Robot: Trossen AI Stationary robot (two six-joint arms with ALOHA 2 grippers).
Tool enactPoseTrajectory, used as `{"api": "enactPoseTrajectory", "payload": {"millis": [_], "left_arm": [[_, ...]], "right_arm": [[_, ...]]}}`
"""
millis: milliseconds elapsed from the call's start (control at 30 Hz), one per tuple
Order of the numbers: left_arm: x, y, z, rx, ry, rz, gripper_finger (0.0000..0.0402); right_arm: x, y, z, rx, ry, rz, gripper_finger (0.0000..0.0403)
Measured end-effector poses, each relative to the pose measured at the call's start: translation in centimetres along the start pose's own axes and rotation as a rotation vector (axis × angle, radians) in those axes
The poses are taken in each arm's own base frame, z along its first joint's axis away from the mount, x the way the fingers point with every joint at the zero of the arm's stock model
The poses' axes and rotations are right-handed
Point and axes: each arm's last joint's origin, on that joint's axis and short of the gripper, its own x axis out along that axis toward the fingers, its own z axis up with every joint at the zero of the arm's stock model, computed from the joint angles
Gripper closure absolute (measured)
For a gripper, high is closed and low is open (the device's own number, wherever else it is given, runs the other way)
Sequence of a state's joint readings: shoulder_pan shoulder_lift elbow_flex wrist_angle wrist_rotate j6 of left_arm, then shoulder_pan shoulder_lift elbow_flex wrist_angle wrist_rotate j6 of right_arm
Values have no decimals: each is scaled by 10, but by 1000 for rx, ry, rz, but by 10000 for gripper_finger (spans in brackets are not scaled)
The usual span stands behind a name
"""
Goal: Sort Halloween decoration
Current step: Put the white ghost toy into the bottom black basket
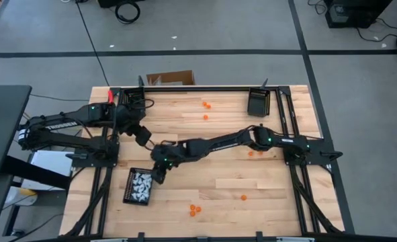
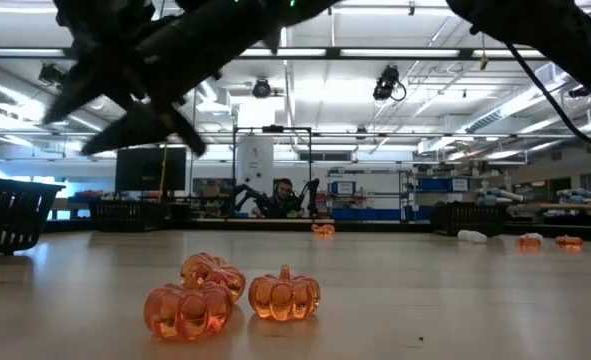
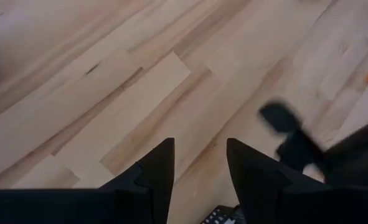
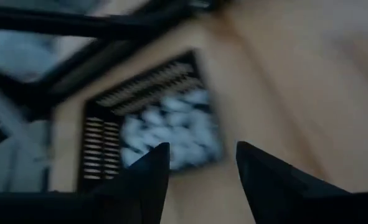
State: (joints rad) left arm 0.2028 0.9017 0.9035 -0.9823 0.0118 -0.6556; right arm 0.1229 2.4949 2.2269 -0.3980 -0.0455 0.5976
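Orange pumpkin trinkets lie scattered on the wooden table: three near the front edge (image 1: 195, 210), shown close in the low view (image 2: 230, 295), one at the front right (image 1: 244, 197), three at the far middle (image 1: 206, 105) and some under my right arm (image 1: 254, 153). White trinkets (image 1: 142, 183) fill a black tray (image 1: 138, 186) at the front left, also in the right wrist view (image 4: 165, 130). My right gripper (image 1: 159, 175) reaches across to that tray's far right corner, open and empty (image 4: 199, 165). My left gripper (image 1: 144, 136) hovers left of centre, open and empty (image 3: 199, 165).
A second black tray (image 1: 258, 102) stands at the table's far right. A cardboard box (image 1: 170, 78) sits beyond the far edge. My right arm (image 1: 218, 143) stretches across the table's middle. Three pumpkin trinkets lie at the front centre (image 1: 218, 181).
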Motion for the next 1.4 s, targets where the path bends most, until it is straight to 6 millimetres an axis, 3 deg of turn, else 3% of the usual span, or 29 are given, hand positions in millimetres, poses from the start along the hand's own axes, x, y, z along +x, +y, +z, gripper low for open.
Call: {"api": "enactPoseTrajectory", "payload": {"millis": [100, 300, 633, 833, 1100, 1400], "left_arm": [[0, -1, 2, 1, -18, -14, 246], [0, -5, 7, 24, -81, -44, 246], [-1, -7, 11, -25, -131, -47, 246], [-1, -7, 12, -58, -144, -40, 246], [2, -14, 22, -65, -236, -80, 246], [28, -30, 39, -65, -264, -108, 246]], "right_arm": [[-26, -6, 8, 94, 62, -120, 213], [-75, -12, 20, 73, 143, -323, 215], [-132, -31, 5, 26, 240, -481, 215], [-167, -53, -20, 128, 174, -460, 215], [-223, -77, -71, 264, 191, -497, 216], [-266, -107, -139, 413, 332, -584, 216]]}}
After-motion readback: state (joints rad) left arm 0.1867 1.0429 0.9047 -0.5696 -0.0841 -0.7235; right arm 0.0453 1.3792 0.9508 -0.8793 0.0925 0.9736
